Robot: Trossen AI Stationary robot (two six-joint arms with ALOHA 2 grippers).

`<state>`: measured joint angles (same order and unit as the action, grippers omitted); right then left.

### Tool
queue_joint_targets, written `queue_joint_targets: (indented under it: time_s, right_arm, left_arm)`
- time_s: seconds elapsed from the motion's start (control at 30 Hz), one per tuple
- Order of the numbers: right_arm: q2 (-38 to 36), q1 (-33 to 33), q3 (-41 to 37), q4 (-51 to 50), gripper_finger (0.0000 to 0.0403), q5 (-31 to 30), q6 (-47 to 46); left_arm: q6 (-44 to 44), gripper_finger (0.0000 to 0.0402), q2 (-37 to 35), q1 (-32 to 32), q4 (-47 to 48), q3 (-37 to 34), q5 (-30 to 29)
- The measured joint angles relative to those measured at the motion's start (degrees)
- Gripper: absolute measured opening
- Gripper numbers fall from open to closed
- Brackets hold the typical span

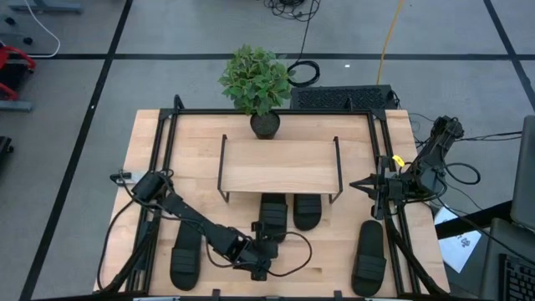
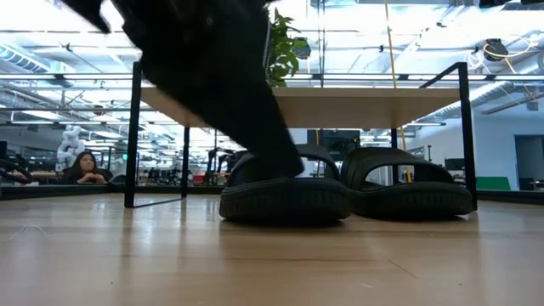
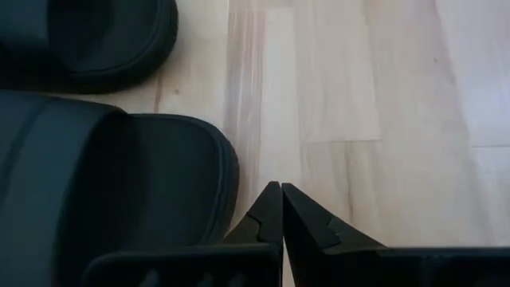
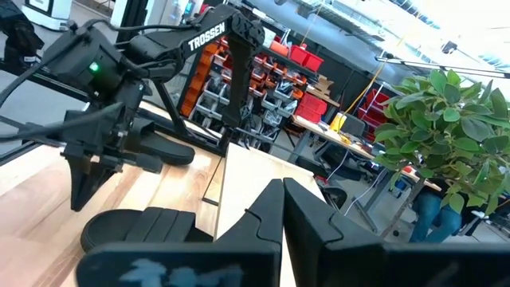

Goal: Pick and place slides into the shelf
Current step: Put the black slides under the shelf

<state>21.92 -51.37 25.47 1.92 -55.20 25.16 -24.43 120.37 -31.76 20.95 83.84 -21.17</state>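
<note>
Under the shelf point(image 1: 280, 165), 2 slides point(image 1: 272, 216) are sitting tucked in, 2 more lying out on the desk point(image 1: 144, 150); they're looking light and rubbery, best gripped by the strap. Left tool point(image 1: 266, 249) is hovering closed, empty; right tool point(image 1: 365, 186) likewise.

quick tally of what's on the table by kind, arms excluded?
Black slides: 4 — two under the shelf, one at the near left, one at the near right
Shelf: 1
Potted plant: 1
Total: 6
</note>
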Motion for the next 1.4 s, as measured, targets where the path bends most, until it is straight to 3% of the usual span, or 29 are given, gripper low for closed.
queue_joint_targets:
  time_s: [0.23, 0.83, 1.4]
  right_arm:
    - [0.0, 0.0, 0.0, 0.03, 0.0, 0.0, -0.01]
    - [0.0, 0.01, 0.0, 0.02, 0.0, 0.0, -0.01]
    - [0.01, 0.0, 0.0, 0.0, 0.0, 0.02, -0.15]
  left_arm:
    - [-0.54, 0.0001, 3.79, 0.36, 0.17, -0.01, 1.19]
    - [1.86, 0.0, 4.18, 1.34, 1.46, 0.01, -7.54]
    - [7.78, 0.0, 1.91, -0.25, 0.31, 0.03, -7.17]
